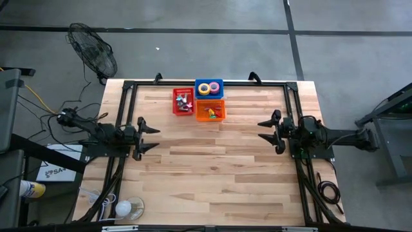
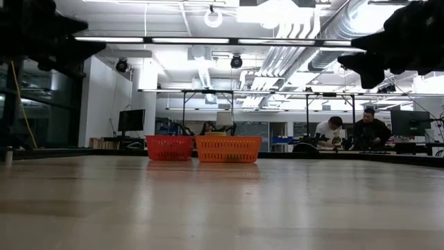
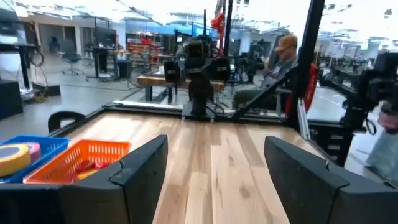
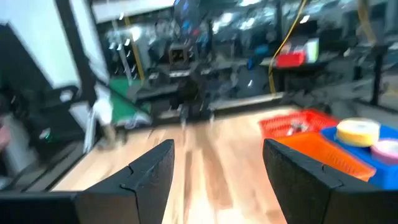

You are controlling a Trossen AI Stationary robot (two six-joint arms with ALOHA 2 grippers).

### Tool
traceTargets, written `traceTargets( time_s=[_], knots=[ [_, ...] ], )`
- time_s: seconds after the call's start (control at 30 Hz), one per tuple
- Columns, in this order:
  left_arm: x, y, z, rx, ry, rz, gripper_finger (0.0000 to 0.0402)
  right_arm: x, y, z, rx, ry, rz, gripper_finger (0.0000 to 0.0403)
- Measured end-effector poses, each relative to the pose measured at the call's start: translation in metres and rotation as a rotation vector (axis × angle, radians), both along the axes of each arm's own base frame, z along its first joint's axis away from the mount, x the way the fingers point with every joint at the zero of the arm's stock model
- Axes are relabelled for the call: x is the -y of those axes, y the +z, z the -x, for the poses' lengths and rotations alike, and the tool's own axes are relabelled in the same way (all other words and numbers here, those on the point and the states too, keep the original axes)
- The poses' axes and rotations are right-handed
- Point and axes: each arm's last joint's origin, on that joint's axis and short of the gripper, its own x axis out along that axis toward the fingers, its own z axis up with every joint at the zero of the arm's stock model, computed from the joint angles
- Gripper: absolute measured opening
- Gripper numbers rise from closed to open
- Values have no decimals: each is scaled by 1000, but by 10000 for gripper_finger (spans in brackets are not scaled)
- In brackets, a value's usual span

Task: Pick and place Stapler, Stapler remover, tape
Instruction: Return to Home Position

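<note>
My left tool [image 1: 153, 136] hangs over the left side of the bench [image 1: 219, 174]. Its two fingers are spread wide apart and hold nothing. It points across the bench at the other arm.

Past it, near the far edge and about in the middle, stand three bins close together. The red bin [image 1: 183, 102] is the one most to the left. It holds small white and grey bits. I take one for the staple remover [image 1: 184, 103], but it is too small for me to tell which way it points. To its right the blue bin [image 1: 209, 80] sits at the back. The yellow tape [image 1: 204, 88] and a pink tape [image 1: 214, 87] lie flat in it, side by side, holes up. The orange bin [image 1: 210, 118] sits just in front of the blue one. The stapler [image 1: 207, 112] shows as a red shape inside, and I cannot make out its long side.

My right tool [image 1: 262, 129] hangs over the right side of the bench. Its fingers are spread wide too and hold nothing. All three bins lie between the two tools, further back and well apart from both.

The bench is pale wood planks with a black frame. A fan [image 1: 93, 58] stands on the grey floor off the far left corner. From bench height I see a big room with long lights, pipes and some people [image 2: 368, 128] at desks far off.
</note>
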Motion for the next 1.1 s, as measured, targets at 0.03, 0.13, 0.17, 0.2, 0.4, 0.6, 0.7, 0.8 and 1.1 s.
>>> traceTargets(
  time_s=[0.03,0.13,0.17,0.2,0.4,0.6,0.7,0.8,1.1],
  knots=[
    [0,0,0,-18,1,5,263,0,-1,1,-14,11,-3,236],
    [1,0,0,-75,-29,1,263,-2,-2,4,-69,58,-5,236],
    [1,0,0,-82,-43,-1,263,-2,-1,5,-76,71,-6,236],
    [2,0,0,-81,-61,-8,263,-3,0,6,-84,77,-5,236],
    [4,0,1,-91,-162,-37,263,-4,-2,9,-106,121,24,236],
    [3,0,1,-102,-141,-50,263,-4,-4,9,-123,121,59,236],
    [2,-1,2,-108,-103,-48,263,-3,-3,9,-120,76,64,236],
    [1,-1,2,-116,-59,-47,263,-1,-3,9,-121,12,55,236],
    [0,0,1,-111,-26,-105,263,0,-3,9,-123,-25,19,236]
  ],
)
